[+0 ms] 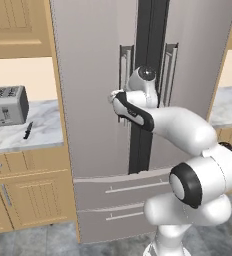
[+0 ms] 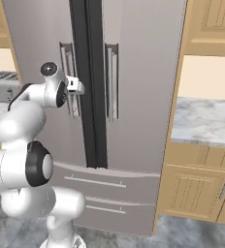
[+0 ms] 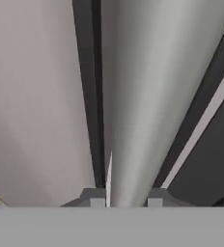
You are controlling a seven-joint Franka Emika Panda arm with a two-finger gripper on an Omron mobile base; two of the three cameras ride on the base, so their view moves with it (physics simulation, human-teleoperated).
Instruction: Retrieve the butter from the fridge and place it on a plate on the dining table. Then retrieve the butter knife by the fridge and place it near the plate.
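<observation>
Hand view, nearest first: tool (image 3: 126, 202) w/ both fingertips (image 3: 97, 201) pressed on either side of a grey vertical bar, the left door handle (image 3: 133, 96). So tool is clamped narrow around that handle, bar running up betw. the tips. Dark door gap sits just beside the bar.

Left base view: white arm rises from lower right, elbow bent, wrist reaching to the fridge (image 1: 93, 75) at about mid-height of the handles. Tool itself mostly hidden behind the wrist here. In the right base view the tool (image 2: 75, 86) sits at the left door handle (image 2: 67, 77), touching it; right door handle (image 2: 111, 80) is apart, untouched. Both fridge doors look shut, dark seam betw. them. Two wide drawers (image 1: 118, 187) below, also shut.

Farther left of the fridge, marble bench (image 1: 43, 132) over wooden cabinets. On it the butter knife (image 1: 28, 130), small & dark, lying near the bench front, just right of the toaster (image 1: 5, 105). Knife and toaster close but apart. Another marble bench (image 2: 204, 121) stands right of the fridge.
</observation>
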